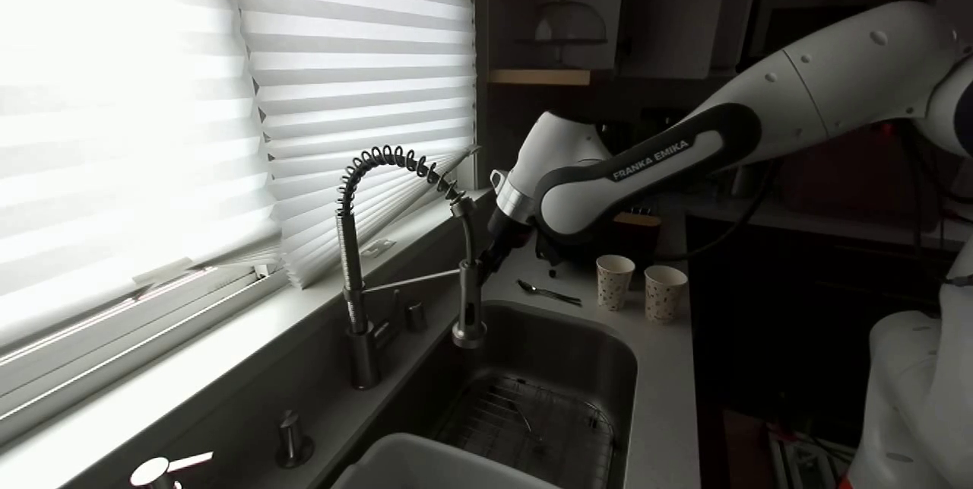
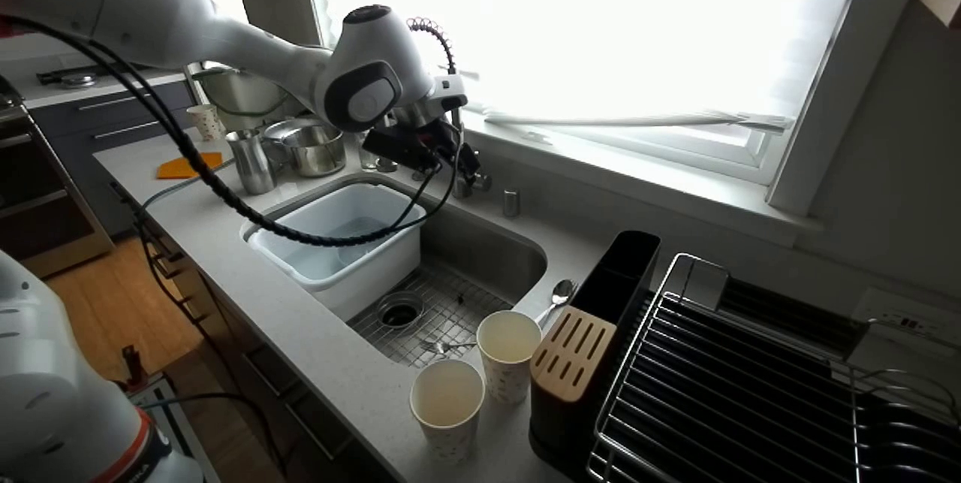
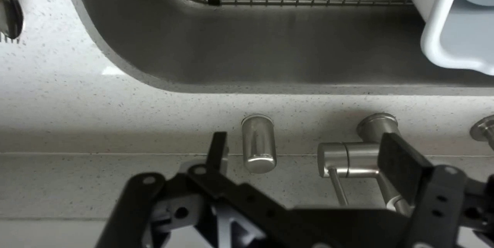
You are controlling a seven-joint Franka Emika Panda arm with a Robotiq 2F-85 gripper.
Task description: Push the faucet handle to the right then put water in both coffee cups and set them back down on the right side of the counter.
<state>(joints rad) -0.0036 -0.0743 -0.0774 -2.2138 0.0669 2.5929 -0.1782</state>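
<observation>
Light pours through the blind [image 1: 357, 55], burnt-out white in both exterior views; shadow swallows the cabinets [image 1: 673, 14], upper right in an exterior view! Wrist view: softer light, bright patch on the tabletop [image 3: 46, 97] at left, end effector [image 3: 307, 151] dark, slightly blurred below.

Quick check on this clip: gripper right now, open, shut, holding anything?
Gripper: open, fingers wide apart, holding nothing; in the wrist view the faucet handle shows between them, ungripped.
</observation>
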